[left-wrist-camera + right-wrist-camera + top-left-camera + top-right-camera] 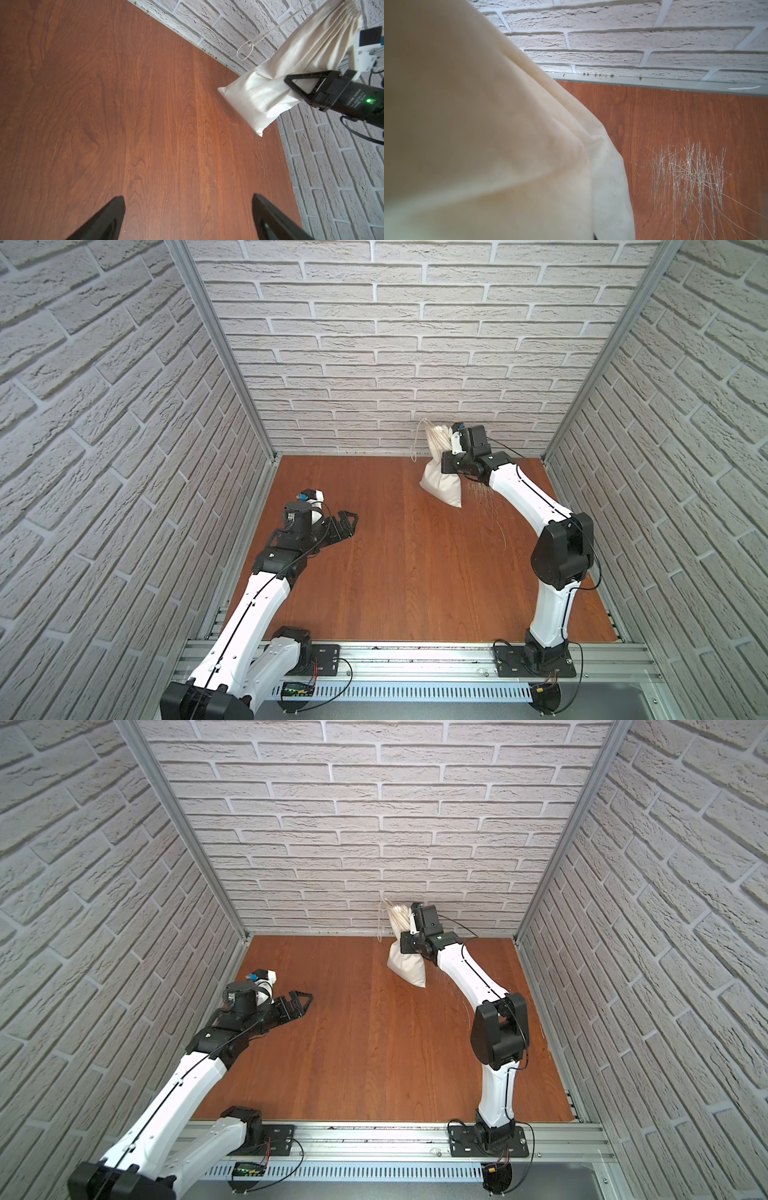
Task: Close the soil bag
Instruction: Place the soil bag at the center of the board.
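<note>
Mounting rail (415,659): grey metal, nearest in both top views, carrying the black bases of both arms
Left gripper (348,524): well above the near left part of the table, well apart from the bag, jaws spread wide; its wrist view shows two black fingertips (112,212) far from each other above the wood
Table (395,572): reddish-brown wood grain, with a patch of pale scratches (691,176) just beside the bag on the right arm's side
Right gripper (291,83): reaching over the far right part of the table, jaws drawn together and pinching the bag's cloth about halfway up; one triangular black finger lies against the cloth, the other is hidden behind it
Soil bag (440,485): cream cloth, at the far right of the table close to the back wall, tilted, with its full lower end bulging below the grip and toward the table; whether the lowest corner touches the wood cannot be told; in the right wrist view its cloth fills most of the frame, blurred
Neck (342,12): the upper end, gathered in tight pleats, pointing up in front of the bricks
Cord (245,47): thin and white, hanging loose from the neck, ending in a small knotted loop in front of the wall
Back wall (374,344): white brick pattern, just behind the bag
</note>
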`<state>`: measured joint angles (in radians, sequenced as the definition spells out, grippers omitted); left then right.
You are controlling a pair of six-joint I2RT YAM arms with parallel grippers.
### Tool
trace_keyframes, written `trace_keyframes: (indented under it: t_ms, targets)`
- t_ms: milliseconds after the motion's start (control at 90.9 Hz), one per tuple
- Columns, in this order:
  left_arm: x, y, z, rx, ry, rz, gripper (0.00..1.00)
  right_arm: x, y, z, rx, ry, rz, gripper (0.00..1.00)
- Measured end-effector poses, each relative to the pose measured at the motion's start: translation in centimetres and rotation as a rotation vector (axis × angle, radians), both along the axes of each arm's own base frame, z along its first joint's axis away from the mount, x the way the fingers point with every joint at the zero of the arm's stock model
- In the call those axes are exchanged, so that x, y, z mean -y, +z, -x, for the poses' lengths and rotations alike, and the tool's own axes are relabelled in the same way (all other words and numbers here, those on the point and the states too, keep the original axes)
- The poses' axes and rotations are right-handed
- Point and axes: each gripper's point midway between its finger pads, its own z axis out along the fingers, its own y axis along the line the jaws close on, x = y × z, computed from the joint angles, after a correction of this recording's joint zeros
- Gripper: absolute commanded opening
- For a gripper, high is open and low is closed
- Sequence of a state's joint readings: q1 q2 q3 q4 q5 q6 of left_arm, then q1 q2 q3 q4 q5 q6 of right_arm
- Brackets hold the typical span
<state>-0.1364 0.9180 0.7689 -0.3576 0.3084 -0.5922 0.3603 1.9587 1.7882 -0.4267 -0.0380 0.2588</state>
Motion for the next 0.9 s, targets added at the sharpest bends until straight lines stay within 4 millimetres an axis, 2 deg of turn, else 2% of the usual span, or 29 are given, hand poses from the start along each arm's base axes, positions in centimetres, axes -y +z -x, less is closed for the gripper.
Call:
trace_keyframes:
  t_ms: [198, 275, 594, 902]
  targets:
    - [0.0, 0.0, 0.0, 0.000, -0.001, 0.000, 0.98, 1.4, -3.5, 0.4, -0.060, -0.032, 0.010, 0.03]
    - [0.1, 0.0, 0.0, 0.000, -0.003, 0.002, 0.98, 1.7, -4.3, 0.5, -0.070, -0.044, 0.009, 0.03]
    - [0.1, 0.0, 0.1, 0.000, -0.007, 0.005, 0.98, 3.2, -6.1, 0.2, -0.067, -0.079, 0.033, 0.03]
    - [0.2, 0.0, 0.1, 0.000, -0.009, 0.006, 0.98, 5.1, -7.1, 0.0, -0.040, -0.106, 0.139, 0.03]
